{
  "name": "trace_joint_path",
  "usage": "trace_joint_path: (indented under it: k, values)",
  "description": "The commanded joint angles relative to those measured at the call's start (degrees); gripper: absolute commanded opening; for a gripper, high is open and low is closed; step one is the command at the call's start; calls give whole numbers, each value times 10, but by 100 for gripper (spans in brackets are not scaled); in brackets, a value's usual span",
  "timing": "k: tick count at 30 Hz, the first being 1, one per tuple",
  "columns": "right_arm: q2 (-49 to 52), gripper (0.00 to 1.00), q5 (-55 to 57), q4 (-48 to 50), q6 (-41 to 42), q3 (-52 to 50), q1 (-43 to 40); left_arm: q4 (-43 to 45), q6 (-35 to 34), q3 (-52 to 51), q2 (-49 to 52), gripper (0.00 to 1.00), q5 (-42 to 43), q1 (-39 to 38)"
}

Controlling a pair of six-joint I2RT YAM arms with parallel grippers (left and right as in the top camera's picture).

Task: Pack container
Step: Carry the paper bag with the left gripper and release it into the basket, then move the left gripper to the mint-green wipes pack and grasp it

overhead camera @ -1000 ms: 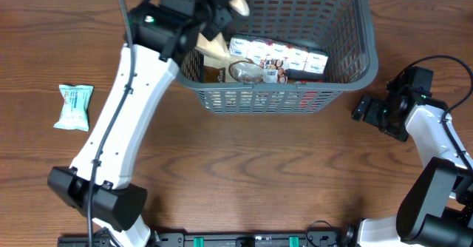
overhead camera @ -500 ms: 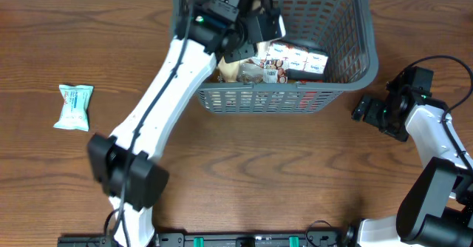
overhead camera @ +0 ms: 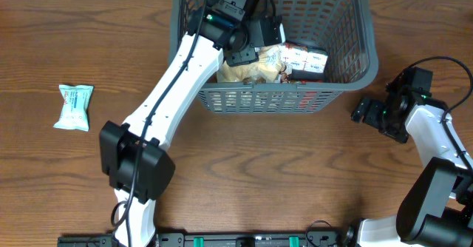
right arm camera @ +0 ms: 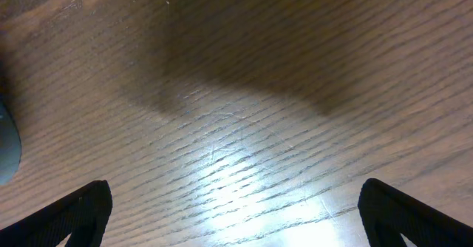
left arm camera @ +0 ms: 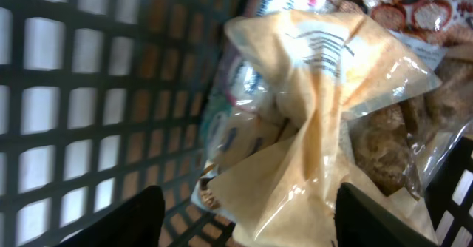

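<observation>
Container (overhead camera: 295, 97) mid far edge of tabletop (overhead camera: 259, 173). Looks stiff, light, lattice-walled; probably best taken by the thick rim. Left gripper (left arm camera: 247, 210) inside it, jaws apart over a crinkly tan bag (left arm camera: 318, 129), holding nothing. Right gripper (right arm camera: 236, 202) wide, empty, near the right edge.

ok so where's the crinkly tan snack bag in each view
Overhead: the tan snack bag lies inside the container, left of its middle.
Left wrist: the bag fills the centre and right of the picture, seen close up.
Right wrist: not in it; only the wooden table shows.
Shared landmark: the container's lattice wall, seen in the overhead and left wrist views.
</observation>
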Motion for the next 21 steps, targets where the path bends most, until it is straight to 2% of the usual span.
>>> trace_joint_path:
  k: [1,5,11,12,15,18,21]
  values:
    - [1,99,-2,0,-9,1,5,18,-30,15,-66,69,-66,12]
    - [1,99,-2,0,-10,1,5,30,-95,15,-125,76,-106,49]
    - [1,99,-2,0,-11,1,5,-25,-244,15,-212,76,-110,143]
    - [1,99,-2,0,-11,1,5,-41,-265,15,-223,90,-113,163]
    - [1,99,-2,0,-11,1,5,-94,-361,15,-248,100,-139,232]
    - [1,99,-2,2,-11,1,5,-156,-424,14,-252,99,-140,311]
    - [1,99,-2,4,-11,1,5,-175,-437,0,-247,99,-140,361]
